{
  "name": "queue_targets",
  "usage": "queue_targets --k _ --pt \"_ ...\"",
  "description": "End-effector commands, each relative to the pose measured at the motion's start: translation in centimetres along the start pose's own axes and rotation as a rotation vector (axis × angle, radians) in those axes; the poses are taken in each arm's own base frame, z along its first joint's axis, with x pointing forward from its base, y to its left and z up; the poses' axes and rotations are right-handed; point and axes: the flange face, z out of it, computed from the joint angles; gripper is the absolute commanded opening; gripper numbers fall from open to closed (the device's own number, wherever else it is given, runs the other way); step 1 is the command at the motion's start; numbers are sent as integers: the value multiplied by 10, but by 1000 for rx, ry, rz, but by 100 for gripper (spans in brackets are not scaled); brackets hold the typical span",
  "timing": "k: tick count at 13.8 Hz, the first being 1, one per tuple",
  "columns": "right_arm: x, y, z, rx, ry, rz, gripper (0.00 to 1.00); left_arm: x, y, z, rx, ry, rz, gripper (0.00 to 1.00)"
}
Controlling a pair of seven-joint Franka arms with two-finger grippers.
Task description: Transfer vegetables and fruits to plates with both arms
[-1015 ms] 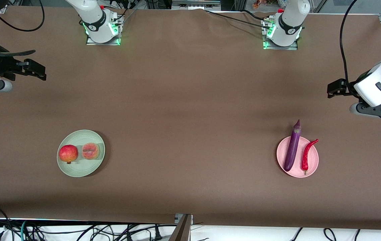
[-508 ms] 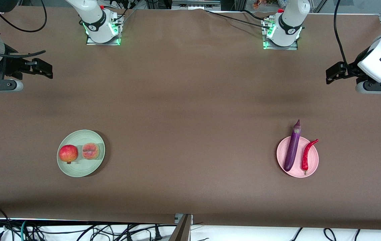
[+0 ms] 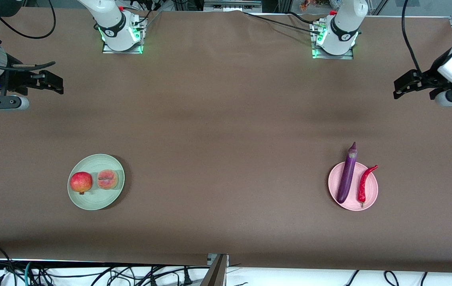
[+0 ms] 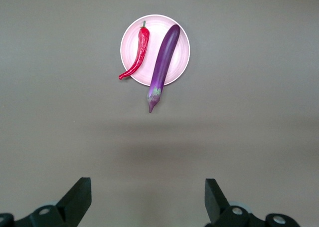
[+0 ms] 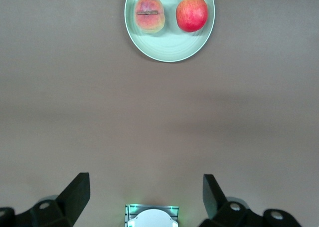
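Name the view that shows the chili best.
Left wrist view: the chili shows large and whole on the pink plate, beside the eggplant. The front view shows it smaller; the right wrist view misses it.

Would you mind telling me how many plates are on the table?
2. The green plate is toward the right arm's end; the pink plate is toward the left arm's end. None looks hidden.

We are seeing the eggplant (image 4: 163,62) and chili pepper (image 4: 138,52) lying side by side on the pink plate (image 4: 182,42), the left gripper (image 4: 148,202) hanging spread above the bench (image 4: 259,117).
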Motion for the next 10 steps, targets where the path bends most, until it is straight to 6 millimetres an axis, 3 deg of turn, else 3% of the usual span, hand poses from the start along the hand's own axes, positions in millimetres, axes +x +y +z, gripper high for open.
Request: queue_targets --k 1,2,5,10 --pt "-2 0 0 -7 3 1 100 -1 -13 -11 -29 20 9 100" --pt "-2 0 0 -7 3 1 100 -1 -15 -18 -33 37 2 100" --pt "-2 0 0 -8 3 2 100 -6 0 -12 -22 -21 17 100" --pt "-2 -1 0 -7 3 1 100 9 -18 -6 10 34 -1 100"
